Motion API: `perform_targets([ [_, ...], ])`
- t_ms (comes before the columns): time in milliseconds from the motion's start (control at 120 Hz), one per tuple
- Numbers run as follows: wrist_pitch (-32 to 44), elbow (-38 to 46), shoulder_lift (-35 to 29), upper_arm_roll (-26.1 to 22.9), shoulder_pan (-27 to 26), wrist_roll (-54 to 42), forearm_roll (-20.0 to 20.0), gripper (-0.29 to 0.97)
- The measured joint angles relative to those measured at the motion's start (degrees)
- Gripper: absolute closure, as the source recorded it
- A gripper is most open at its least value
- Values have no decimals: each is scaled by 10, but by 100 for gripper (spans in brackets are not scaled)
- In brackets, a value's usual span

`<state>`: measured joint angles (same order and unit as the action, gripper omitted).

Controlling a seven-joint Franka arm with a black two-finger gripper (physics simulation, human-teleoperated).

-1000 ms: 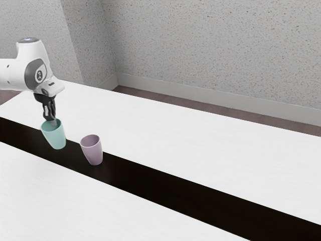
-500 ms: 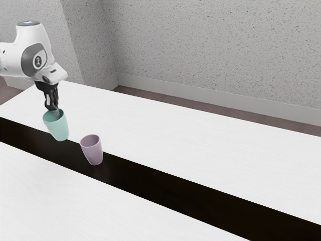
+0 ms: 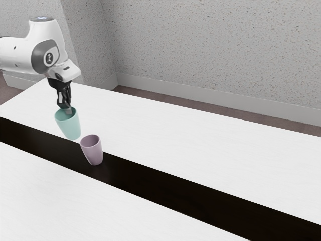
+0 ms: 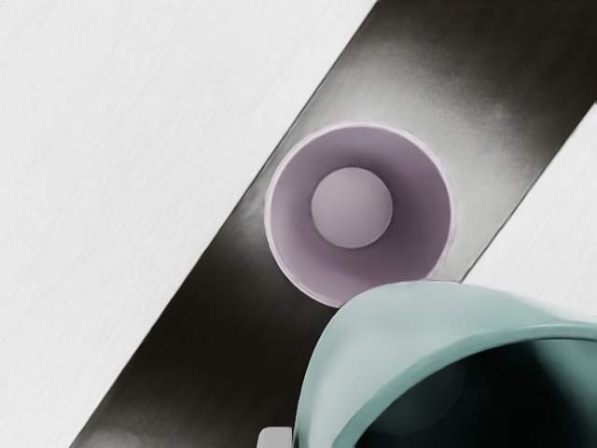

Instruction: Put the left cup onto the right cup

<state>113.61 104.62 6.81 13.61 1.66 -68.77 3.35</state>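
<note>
Black two-finger gripper (image 3: 65, 104) is clamped on the rim of the mint-green plastic cup (image 3: 68, 125), which hangs tilted in the air, just up and to the exterior view's left of the upright lilac plastic cup (image 3: 92, 149) sitting on the table's black stripe (image 3: 165, 188).

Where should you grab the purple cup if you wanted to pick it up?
By its rim, coming straight down from above. The purple cup stands upright on the dark strip with its open mouth facing up, so one finger can likely slip inside and one outside the wall, just as the hand pinches the green cup at its rim.
</note>
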Motion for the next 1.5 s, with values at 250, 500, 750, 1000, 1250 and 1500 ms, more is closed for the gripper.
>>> perform_targets([
  [250, -1, 0, 5, 0, -13, 11, 0, 79],
  [500, -2, 0, 12, 0, -19, 19, 0, 79],
  [750, -1, -12, 31, 9, -27, 24, 0, 79],
  [1000, -2, -28, 47, 11, -33, 26, 0, 79],
  [1250, -2, -38, 56, 11, -39, 27, 0, 79],
  [1500, -2, -52, 70, 12, -42, 27, 0, 79],
])
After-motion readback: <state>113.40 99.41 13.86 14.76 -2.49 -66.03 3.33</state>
